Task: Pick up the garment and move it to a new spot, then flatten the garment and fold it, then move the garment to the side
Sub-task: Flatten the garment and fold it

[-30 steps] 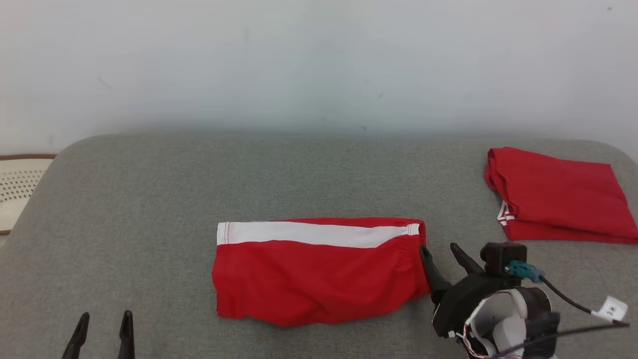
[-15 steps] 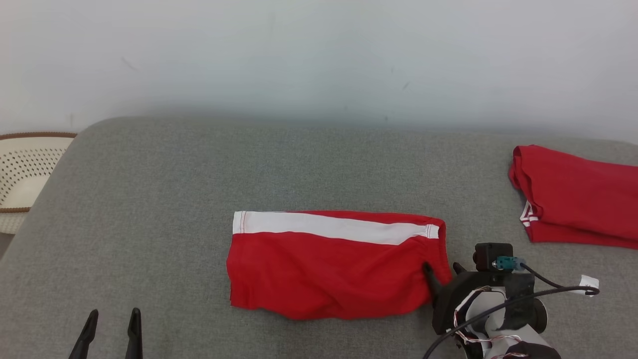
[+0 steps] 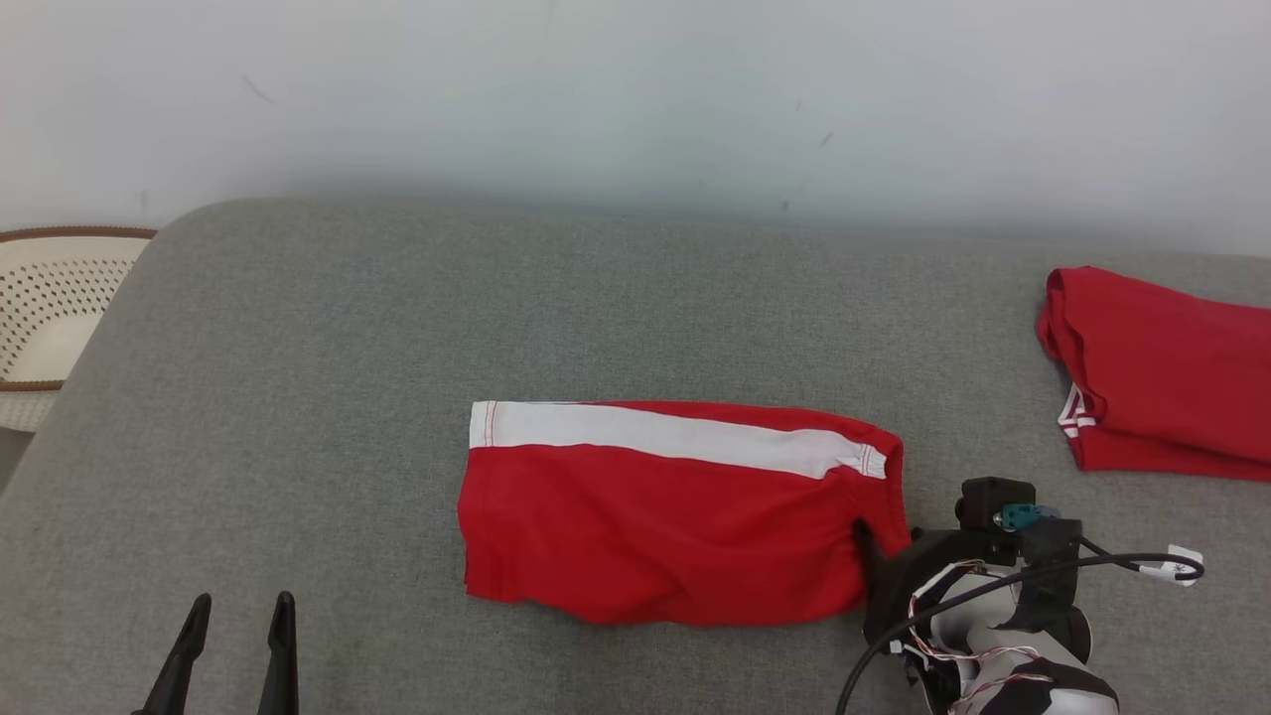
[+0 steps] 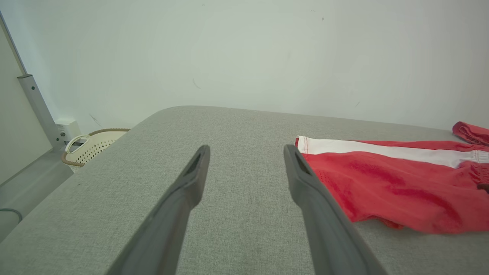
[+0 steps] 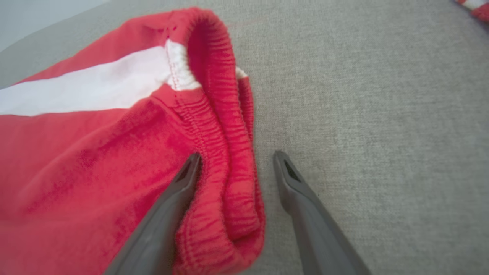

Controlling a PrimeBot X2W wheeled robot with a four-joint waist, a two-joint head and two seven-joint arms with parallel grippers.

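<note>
Even, soft light; perhaps slight blur.

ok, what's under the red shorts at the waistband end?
The grey cushion shows all around the shorts; whatever lies beneath them is covered. The open right end effector straddles the waistband, one finger on each side.

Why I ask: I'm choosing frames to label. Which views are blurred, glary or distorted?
Head view: even, soft light, no glare, shorts sharp. Left wrist view: wide-angle stretch makes the left gripper loom large, and the shorts go slightly soft at the right edge. Right wrist view: the right gripper and the nearest cloth are out of focus, while the waistband further up is crisper.
</note>
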